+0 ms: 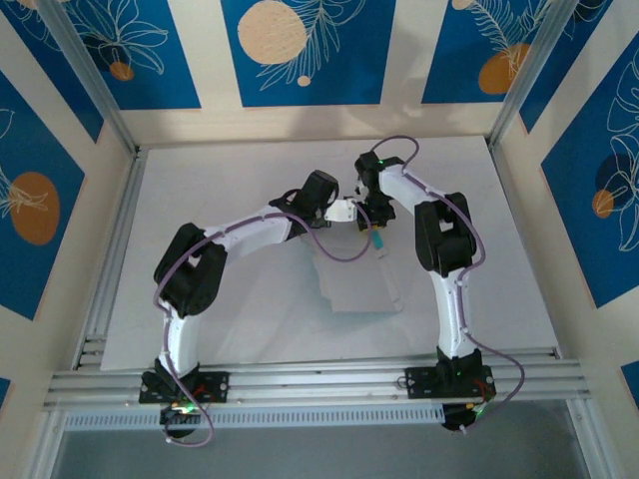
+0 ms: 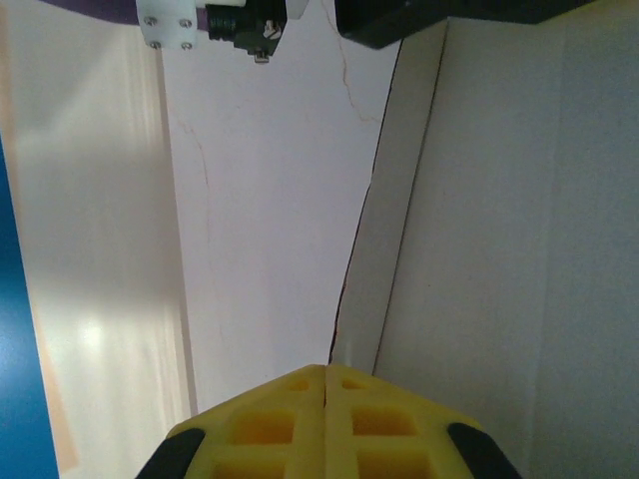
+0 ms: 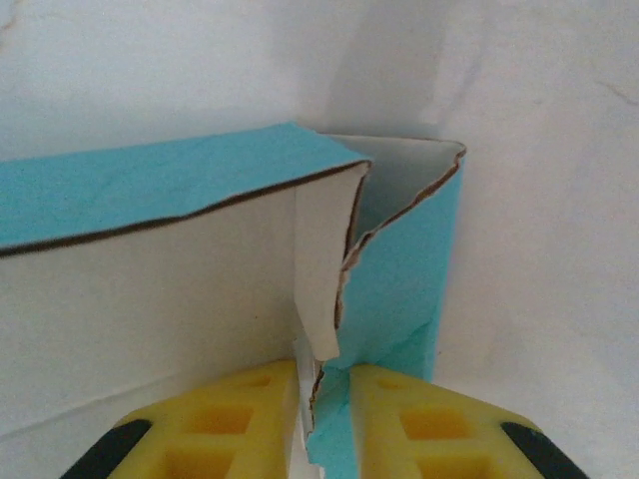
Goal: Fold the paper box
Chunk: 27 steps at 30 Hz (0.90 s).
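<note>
Paper box (image 1: 364,287) sits partly folded in the middle of the tabletop (image 1: 240,329), between both arms. The right end effector (image 3: 324,399) is opening around a raised light-blue flap corner. The left end effector (image 2: 324,394) has its pads pressed together above the white card's edge.

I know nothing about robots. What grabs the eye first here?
The left arm and right arm meet over the paper box, a half-folded card, light blue outside and white inside. The right fingers, yellow, are opening around a card edge; the left fingers, also yellow, are shut. Blue leaf-patterned panels stand all around.
</note>
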Motion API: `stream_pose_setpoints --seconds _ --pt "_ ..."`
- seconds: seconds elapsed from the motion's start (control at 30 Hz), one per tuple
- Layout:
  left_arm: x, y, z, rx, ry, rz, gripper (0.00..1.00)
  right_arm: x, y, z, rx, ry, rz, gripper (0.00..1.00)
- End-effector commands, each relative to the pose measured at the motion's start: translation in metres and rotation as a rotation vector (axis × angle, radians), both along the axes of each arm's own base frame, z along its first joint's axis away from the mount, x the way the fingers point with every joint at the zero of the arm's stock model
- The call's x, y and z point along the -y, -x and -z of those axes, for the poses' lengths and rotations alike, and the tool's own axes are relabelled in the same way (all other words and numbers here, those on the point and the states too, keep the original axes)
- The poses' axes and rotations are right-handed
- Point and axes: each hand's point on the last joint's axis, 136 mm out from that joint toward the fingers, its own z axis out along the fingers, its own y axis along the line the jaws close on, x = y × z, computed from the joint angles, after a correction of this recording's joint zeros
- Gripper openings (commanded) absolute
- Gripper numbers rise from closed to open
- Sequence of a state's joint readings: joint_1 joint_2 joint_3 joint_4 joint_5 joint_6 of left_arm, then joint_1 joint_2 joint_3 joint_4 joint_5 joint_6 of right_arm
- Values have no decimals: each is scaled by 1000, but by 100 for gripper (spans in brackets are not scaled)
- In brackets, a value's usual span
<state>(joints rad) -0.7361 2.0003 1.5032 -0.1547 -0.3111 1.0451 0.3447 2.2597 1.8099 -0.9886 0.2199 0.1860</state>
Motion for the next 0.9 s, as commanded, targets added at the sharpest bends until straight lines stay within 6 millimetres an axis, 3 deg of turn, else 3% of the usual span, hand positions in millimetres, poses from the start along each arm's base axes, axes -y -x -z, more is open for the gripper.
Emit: stream_pose_setpoints --seconds 0.0,0.13,0.37,0.5,0.57,0.67,0.77,0.87 --pt "21 15 14 -61 19 58 0 -13 32 33 -114 5 -3 27" --pt "20 16 12 -59 19 59 0 -24 37 30 -101 -45 42 29" --pt "18 18 7 -46 20 65 0 -24 51 43 -153 -102 283 29" --pt "18 18 7 -46 22 65 0 -27 51 47 -165 -179 330 27" --pt "18 18 6 -43 24 65 0 -26 45 32 -111 -199 312 28" --pt "16 16 1 -18 25 65 0 -30 34 -14 26 -270 236 32" --pt "13 13 -6 24 29 59 0 -22 32 -54 103 -335 199 39" --pt "9 9 -13 64 42 51 0 -10 35 -78 142 -384 192 42"
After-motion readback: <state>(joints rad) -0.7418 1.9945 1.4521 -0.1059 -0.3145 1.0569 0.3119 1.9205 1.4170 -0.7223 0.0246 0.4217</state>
